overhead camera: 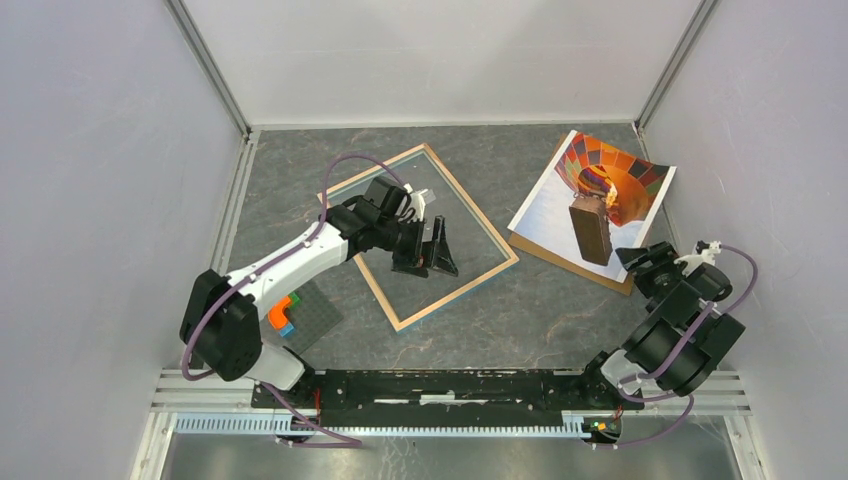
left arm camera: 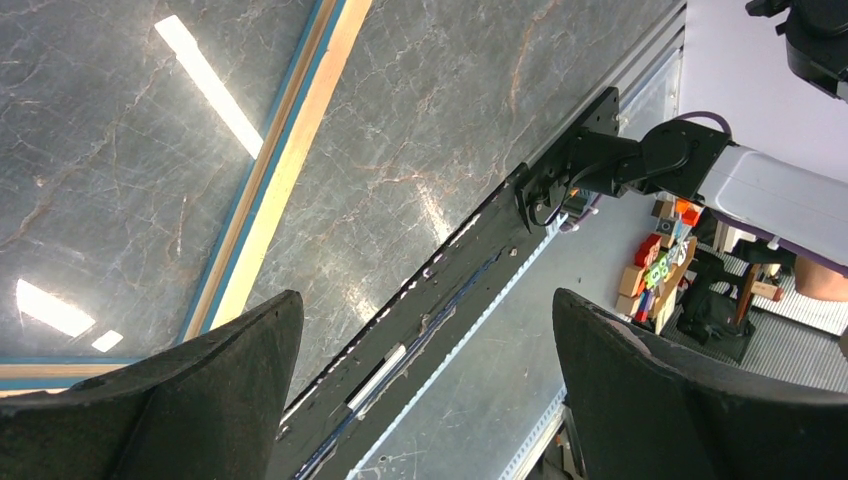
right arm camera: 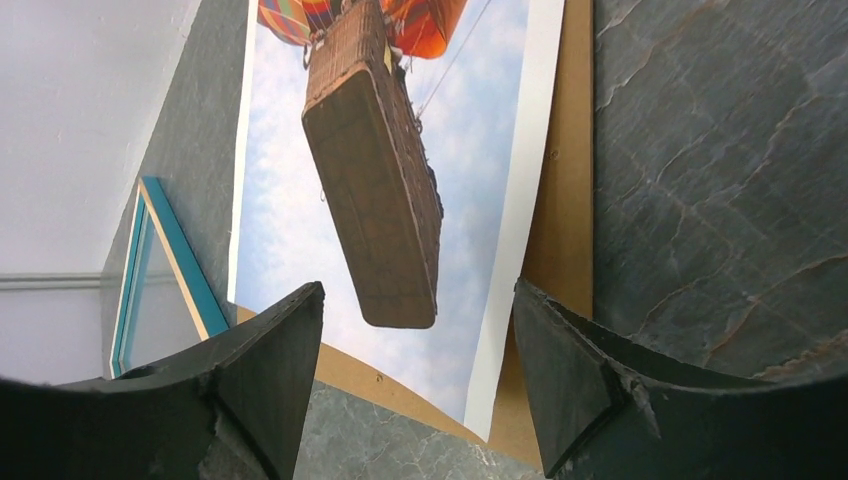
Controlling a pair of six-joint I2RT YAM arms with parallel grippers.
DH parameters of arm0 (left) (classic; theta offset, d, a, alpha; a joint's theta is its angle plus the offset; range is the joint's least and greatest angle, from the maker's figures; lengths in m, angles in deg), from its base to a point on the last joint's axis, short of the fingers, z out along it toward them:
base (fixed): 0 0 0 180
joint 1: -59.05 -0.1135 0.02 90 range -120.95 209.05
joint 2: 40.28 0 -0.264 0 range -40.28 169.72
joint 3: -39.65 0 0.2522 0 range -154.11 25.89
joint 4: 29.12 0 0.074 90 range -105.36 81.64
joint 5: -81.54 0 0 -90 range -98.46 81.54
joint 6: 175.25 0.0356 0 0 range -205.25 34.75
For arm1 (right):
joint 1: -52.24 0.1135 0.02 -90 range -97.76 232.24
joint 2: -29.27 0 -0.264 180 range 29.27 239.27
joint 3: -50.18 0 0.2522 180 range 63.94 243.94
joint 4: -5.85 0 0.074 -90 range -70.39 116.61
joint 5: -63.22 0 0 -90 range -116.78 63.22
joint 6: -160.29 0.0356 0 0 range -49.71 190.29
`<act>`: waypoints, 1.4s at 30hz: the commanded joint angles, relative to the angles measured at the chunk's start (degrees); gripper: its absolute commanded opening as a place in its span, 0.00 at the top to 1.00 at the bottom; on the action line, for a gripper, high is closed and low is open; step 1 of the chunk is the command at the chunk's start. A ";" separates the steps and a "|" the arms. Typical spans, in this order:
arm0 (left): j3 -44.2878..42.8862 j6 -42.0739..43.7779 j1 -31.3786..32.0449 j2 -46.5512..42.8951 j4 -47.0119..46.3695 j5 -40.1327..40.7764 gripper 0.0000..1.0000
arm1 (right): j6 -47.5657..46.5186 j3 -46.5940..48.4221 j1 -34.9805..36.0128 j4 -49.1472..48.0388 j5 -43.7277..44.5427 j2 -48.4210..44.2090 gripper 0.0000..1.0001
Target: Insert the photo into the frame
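The frame (overhead camera: 472, 203) lies flat mid-table, turned like a diamond, light wood side up, the table showing through its middle. My left gripper (overhead camera: 430, 265) hovers over its near half, open and empty. In the left wrist view the frame's wood and blue edge (left arm camera: 280, 170) runs past the open left gripper (left arm camera: 425, 295). The photo (overhead camera: 548, 210), a hot-air balloon print, rests picture up at the right on a brown backing board (overhead camera: 565, 262), its far edge curling up. My right gripper (overhead camera: 640, 262) sits at the photo's near corner. In the right wrist view the right gripper (right arm camera: 418, 285) is open over the photo's near corner.
A grey baseplate (overhead camera: 320, 315) with an orange brick (overhead camera: 282, 312) lies near the left arm's base. The black mounting rail (overhead camera: 450, 385) spans the near edge. White walls close in the left, far and right sides. The backing board (right arm camera: 565, 200) sticks out beyond the photo's edges.
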 commanded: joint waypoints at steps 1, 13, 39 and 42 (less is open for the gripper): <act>-2.89 -1.25 0.71 0.52 -1.90 -1.46 0.00 | 1.21 -1.33 1.20 -4.09 1.00 1.52 0.25; -2.87 -1.16 0.89 0.08 -1.95 -0.44 0.00 | 8.71 -5.02 2.33 -12.84 1.72 4.91 0.30; -0.46 2.97 0.91 -2.64 -3.46 1.70 0.00 | 15.68 -7.84 3.81 -26.27 -3.78 10.71 0.38; -0.46 2.83 0.88 -2.43 -3.96 1.96 0.00 | 15.03 -7.33 4.85 -25.35 -3.33 10.96 0.38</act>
